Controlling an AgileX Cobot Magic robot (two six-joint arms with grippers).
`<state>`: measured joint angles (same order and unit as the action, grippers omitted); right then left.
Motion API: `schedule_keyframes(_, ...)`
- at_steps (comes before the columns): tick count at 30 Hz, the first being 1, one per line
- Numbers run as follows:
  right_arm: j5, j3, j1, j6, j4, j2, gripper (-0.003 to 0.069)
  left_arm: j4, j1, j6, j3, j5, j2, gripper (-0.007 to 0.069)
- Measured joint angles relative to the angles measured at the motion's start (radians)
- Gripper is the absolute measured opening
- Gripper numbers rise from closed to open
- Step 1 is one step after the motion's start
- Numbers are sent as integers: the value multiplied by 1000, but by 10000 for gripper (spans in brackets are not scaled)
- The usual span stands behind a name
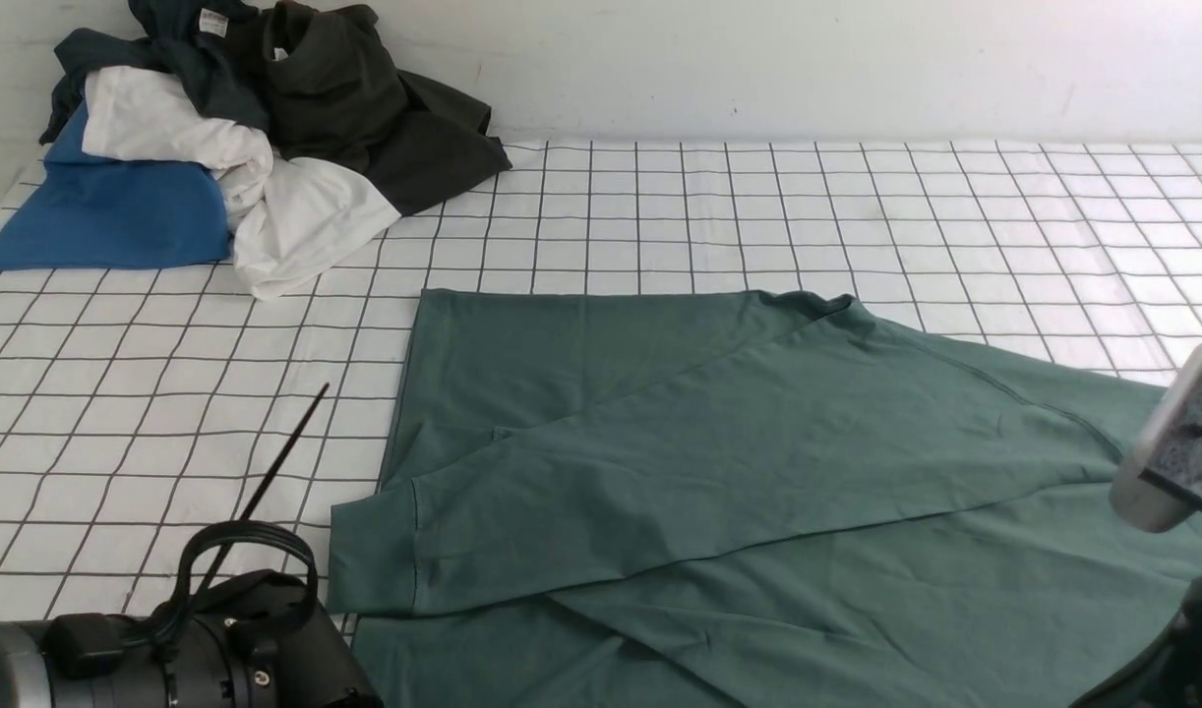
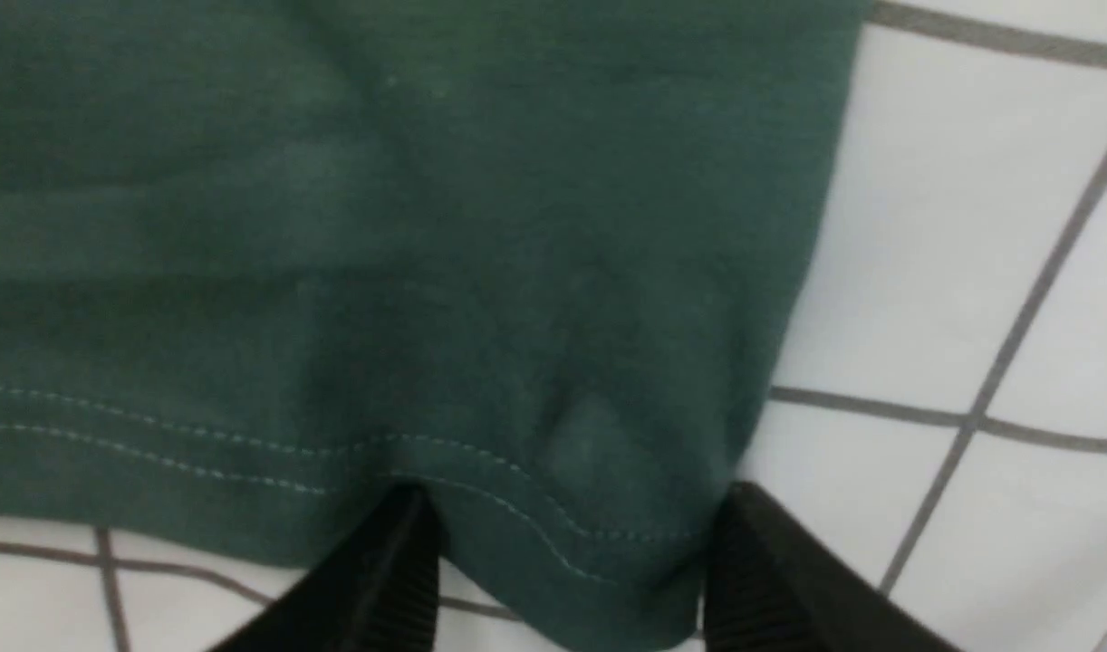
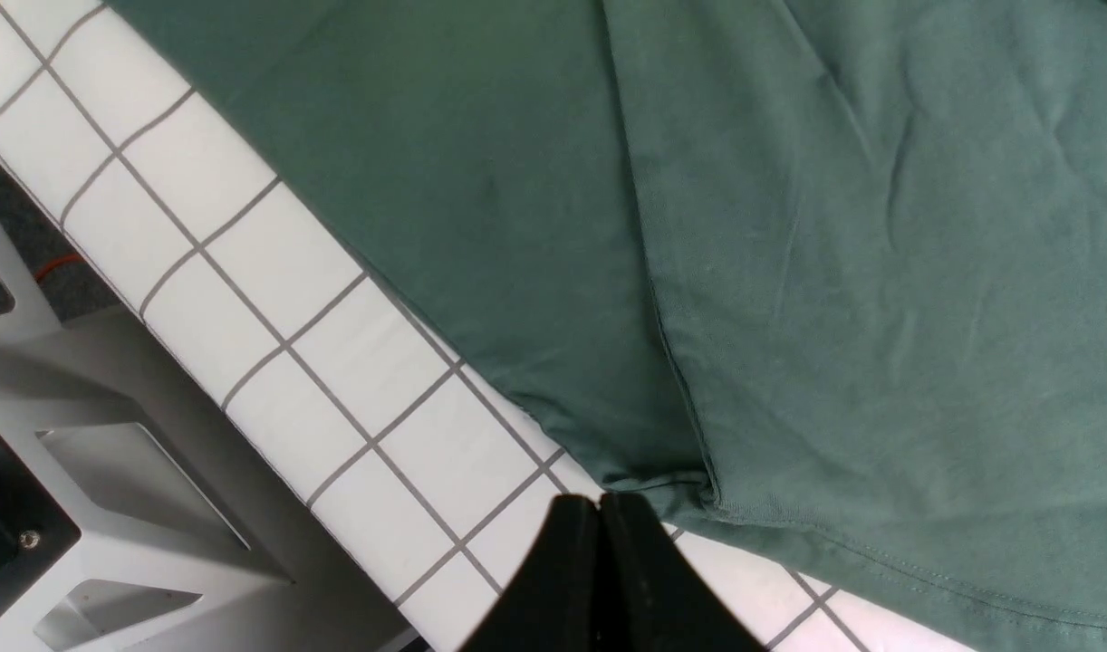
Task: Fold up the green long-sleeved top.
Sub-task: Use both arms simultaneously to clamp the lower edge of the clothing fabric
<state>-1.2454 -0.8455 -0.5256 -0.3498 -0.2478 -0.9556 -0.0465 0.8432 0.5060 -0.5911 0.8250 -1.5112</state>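
Tablecloth (image 1: pixel 758 197) under green top (image 1: pixel 660 442); white wall (image 1: pixel 758 59)

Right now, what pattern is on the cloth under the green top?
White cloth with a thin dark grid; front view shows it best.

Near-left corner, left arm (image 1: pixel 217 649) low, left pincer (image 2: pixel 576 507) jaws parted wide, right wrist (image 1: pixel 1176 452) raised at right edge, right pincer (image 3: pixel 599 512) jaws pressed together.

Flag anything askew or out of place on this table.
On the top, the sleeve lies slanted across the body, its cuff poking past the left side edge, so the fold is not square. A crumpled heap of clothes sits at the far left corner. No damage shows.
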Motion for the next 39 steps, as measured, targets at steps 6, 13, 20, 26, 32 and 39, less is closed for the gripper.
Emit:
schedule_keyframes(6,0,0,0,0,0,0,-14,-25,0,0,-4,-21,-2,89)
schedule_keyframes(13,0,0,0,0,0,0,-14,17,0,-20,-101,58,-3,22)
schedule_keyframes(20,0,0,0,-1,40,0,-14,-61,-81,-94,-201,272,137,22)
schedule_keyframes(26,0,0,0,-1,96,0,-14,-59,-261,-94,-126,313,238,22)
schedule_keyframes(32,0,1,0,-46,188,-2,-3,-34,-360,-52,-75,332,252,22)
schedule_keyframes(39,24,138,0,-107,207,-70,192,1,-362,-48,-75,325,253,22)
